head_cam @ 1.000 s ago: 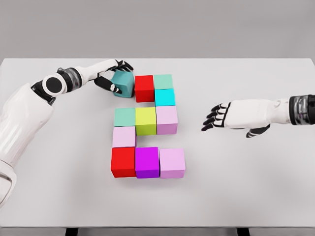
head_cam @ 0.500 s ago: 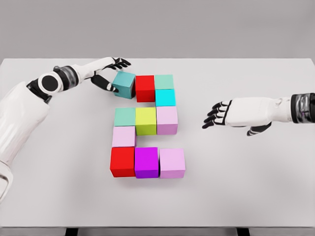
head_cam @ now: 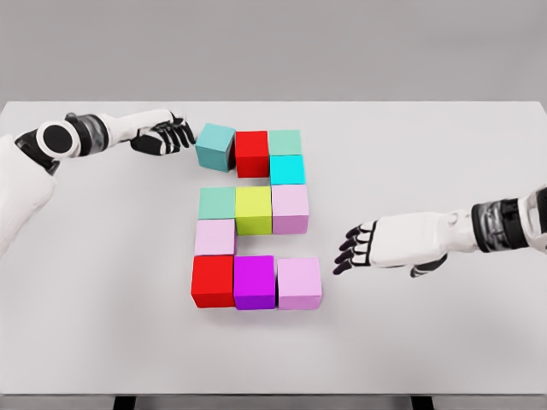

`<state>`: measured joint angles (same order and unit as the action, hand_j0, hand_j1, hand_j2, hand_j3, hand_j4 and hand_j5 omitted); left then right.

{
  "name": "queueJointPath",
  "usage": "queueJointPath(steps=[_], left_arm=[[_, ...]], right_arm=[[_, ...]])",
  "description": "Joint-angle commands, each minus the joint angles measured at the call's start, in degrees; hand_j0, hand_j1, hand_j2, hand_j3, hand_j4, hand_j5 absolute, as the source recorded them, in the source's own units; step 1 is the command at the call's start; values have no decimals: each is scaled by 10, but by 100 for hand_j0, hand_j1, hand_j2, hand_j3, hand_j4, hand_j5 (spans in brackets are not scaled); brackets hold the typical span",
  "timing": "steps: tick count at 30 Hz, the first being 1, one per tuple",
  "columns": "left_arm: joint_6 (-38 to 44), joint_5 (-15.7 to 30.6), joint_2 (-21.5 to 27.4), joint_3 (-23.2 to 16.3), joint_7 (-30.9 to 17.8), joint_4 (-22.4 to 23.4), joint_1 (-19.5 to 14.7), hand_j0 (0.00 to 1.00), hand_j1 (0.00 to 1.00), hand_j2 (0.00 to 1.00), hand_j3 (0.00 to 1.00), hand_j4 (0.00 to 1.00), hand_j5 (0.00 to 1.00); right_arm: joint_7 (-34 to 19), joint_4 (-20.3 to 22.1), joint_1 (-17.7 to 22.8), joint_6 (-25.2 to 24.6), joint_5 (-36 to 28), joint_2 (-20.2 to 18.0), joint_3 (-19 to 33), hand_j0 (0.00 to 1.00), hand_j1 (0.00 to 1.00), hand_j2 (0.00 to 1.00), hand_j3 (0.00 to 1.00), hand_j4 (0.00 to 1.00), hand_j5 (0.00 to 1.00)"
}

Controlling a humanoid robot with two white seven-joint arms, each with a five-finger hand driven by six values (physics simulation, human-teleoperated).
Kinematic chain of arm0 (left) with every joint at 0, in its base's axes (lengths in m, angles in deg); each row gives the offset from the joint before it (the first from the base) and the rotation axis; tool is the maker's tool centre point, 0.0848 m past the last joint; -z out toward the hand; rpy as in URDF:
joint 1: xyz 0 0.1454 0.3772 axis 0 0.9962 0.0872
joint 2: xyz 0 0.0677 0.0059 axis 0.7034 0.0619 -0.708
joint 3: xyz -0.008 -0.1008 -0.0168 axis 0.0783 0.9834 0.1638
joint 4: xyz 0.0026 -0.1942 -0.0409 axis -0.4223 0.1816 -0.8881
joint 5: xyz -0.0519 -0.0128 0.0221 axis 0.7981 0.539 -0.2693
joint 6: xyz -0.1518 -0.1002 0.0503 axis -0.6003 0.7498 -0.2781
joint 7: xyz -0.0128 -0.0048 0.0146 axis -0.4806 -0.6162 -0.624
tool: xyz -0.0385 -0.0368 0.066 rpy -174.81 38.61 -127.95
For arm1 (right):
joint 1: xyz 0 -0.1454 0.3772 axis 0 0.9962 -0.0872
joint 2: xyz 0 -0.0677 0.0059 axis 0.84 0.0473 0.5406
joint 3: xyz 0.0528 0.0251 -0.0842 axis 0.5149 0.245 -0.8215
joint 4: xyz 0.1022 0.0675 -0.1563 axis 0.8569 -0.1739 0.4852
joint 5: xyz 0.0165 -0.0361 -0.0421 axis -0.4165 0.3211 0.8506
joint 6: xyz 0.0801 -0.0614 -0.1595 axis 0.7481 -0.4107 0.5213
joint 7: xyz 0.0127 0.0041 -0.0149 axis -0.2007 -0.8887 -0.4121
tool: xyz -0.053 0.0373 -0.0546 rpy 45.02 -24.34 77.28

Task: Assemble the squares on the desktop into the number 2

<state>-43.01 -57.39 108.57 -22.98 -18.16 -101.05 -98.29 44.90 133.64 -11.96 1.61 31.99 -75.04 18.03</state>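
No readable writing or labels anywhere. Eleven cubes on the white worktop [head_cam: 444, 342], laid out as a 2. Top row: teal cube [head_cam: 214, 146], slightly rotated, touching red cube [head_cam: 251, 153], then mint cube [head_cam: 285, 142]. Cyan cube [head_cam: 287, 169] under the mint. Middle row: green cube [head_cam: 217, 203], yellow cube [head_cam: 253, 210], pink cube [head_cam: 290, 208]. Another pink [head_cam: 214, 237] below the green. Bottom row: red [head_cam: 213, 281], purple cube [head_cam: 255, 282], pink [head_cam: 299, 283]. Count: three pink, two red, one each of the others. Left hand [head_cam: 162, 137] just left of the teal cube, fingers loosely curled, holding nothing. Right hand [head_cam: 363, 249] right of the bottom row, apart from it, fingers spread, empty.
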Motion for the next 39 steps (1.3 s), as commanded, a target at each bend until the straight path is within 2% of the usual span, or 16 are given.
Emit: queueJointPath(steps=[1, 39], left_arm=[[0, 3, 4, -4, -12, 0, 0, 35, 35, 35, 35, 35, 35], [-67, 4, 16, -12, -12, -31, 4, 37, 37, 37, 37, 37, 37]], right_arm=[[0, 2, 0, -1, -3, 9, -10, 100, 100, 100, 100, 100, 100], [0, 6, -4, -1, -4, 25, -21, 100, 100, 100, 100, 100, 100]])
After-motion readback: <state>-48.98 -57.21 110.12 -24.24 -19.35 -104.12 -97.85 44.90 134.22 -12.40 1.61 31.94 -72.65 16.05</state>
